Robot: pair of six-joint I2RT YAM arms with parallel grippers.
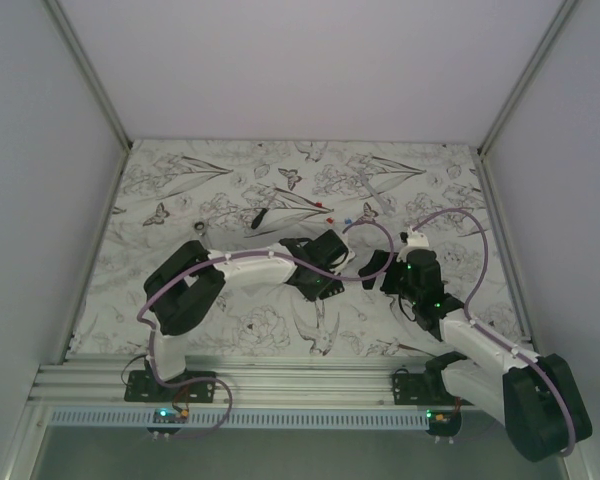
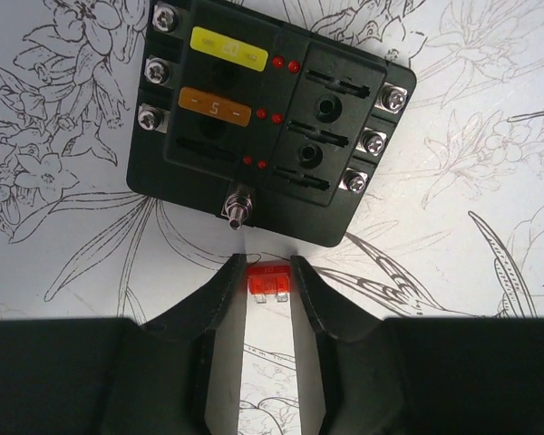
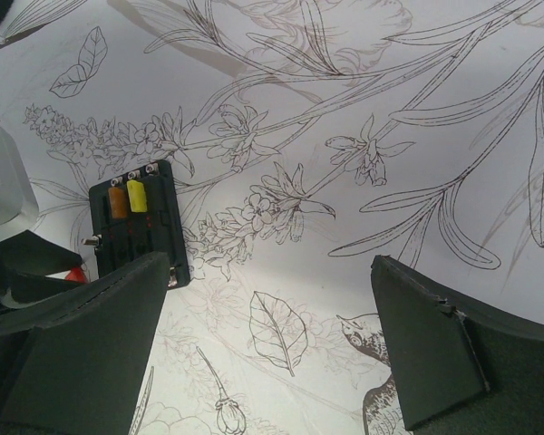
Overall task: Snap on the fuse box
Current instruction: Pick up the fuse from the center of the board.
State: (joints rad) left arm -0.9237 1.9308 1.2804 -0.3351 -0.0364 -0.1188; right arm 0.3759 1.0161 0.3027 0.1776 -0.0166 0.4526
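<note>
left gripper (image 2: 267, 262) pinched small red plastic blade fuse (image 2: 268, 280) by its sides, likely for seating | black square plastic fuse box (image 2: 267, 118) lay flat at middle of desk (image 2: 490, 290), just beyond it, slots upward | right gripper (image 3: 270, 263) gaped wide, empty

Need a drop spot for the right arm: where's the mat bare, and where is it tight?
Bare: mat between the open right fingers, beside the fuse box; also the near strip between the arm bases. Tight: centre, where left fingers pinch a red fuse by the box; far centre, loose fuses and black tool.
</note>
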